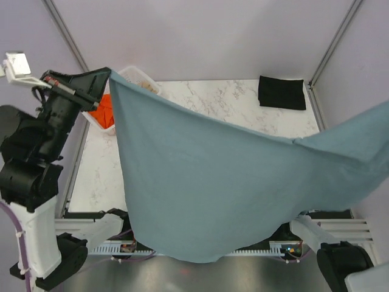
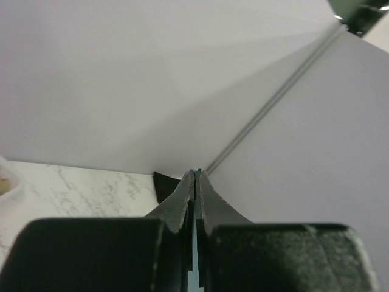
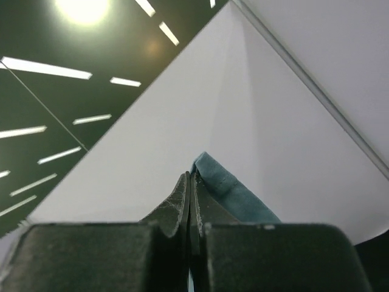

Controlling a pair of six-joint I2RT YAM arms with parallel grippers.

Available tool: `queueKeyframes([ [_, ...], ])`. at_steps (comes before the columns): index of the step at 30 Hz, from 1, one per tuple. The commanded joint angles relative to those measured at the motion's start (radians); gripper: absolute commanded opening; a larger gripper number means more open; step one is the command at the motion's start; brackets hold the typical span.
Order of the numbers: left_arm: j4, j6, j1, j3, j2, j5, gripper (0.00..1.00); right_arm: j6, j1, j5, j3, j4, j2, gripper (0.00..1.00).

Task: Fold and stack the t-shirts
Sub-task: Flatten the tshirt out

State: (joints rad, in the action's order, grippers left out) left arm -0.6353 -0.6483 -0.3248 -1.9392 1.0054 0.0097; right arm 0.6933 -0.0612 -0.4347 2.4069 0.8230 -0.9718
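Top: blue-grey shirt (image 1: 213,182) hangs spread above desk (image 1: 231,100), its far-left corner pinched by left fingers (image 1: 107,73); black shirt (image 1: 281,92) folded far right.
Left wrist: fingers clenched, cloth sliver between.
Right wrist: right fingers (image 3: 190,177) clenched on shirt hem.

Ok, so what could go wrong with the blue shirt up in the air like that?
The left pincer and right pincer each pinch only a thin edge of the shirt, so it might slip out. Its low hem hangs over the arm bases and may snag there.
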Motion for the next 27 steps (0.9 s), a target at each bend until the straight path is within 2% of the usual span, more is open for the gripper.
queueKeyframes([
  [1,0.022,0.088,0.004,0.024,0.123,-0.169,0.02,-0.116,-0.009,0.077,-0.063,-0.091,-0.224,0.0],
  [3,0.022,0.096,0.004,0.098,0.172,-0.201,0.02,-0.152,-0.009,0.143,-0.174,-0.131,-0.277,0.0],
  [9,0.106,0.142,0.026,0.233,0.399,-0.277,0.02,-0.199,-0.009,0.247,-0.584,-0.453,-0.419,0.0],
  [10,0.111,0.145,0.05,0.233,0.432,-0.289,0.02,-0.205,-0.009,0.276,-0.624,-0.554,-0.465,0.0],
  [12,0.123,0.142,0.087,0.233,0.533,-0.294,0.02,-0.218,-0.011,0.321,-0.682,-0.648,-0.53,0.0],
  [13,0.126,0.139,0.125,0.23,0.562,-0.295,0.02,-0.219,-0.009,0.352,-0.701,-0.72,-0.615,0.0],
  [17,0.157,0.141,0.204,0.214,0.657,-0.255,0.02,-0.18,-0.014,0.513,-0.669,-0.853,-0.824,0.0],
  [19,0.172,0.159,0.213,0.195,0.682,-0.206,0.02,-0.178,-0.026,0.507,-0.634,-0.874,-0.889,0.0],
  [24,0.194,0.171,0.213,0.143,0.665,-0.047,0.02,-0.173,-0.029,0.441,-0.524,-0.826,-0.91,0.0],
  [27,0.201,0.159,0.211,0.114,0.612,0.056,0.02,-0.176,-0.029,0.384,-0.47,-0.728,-0.849,0.0],
])
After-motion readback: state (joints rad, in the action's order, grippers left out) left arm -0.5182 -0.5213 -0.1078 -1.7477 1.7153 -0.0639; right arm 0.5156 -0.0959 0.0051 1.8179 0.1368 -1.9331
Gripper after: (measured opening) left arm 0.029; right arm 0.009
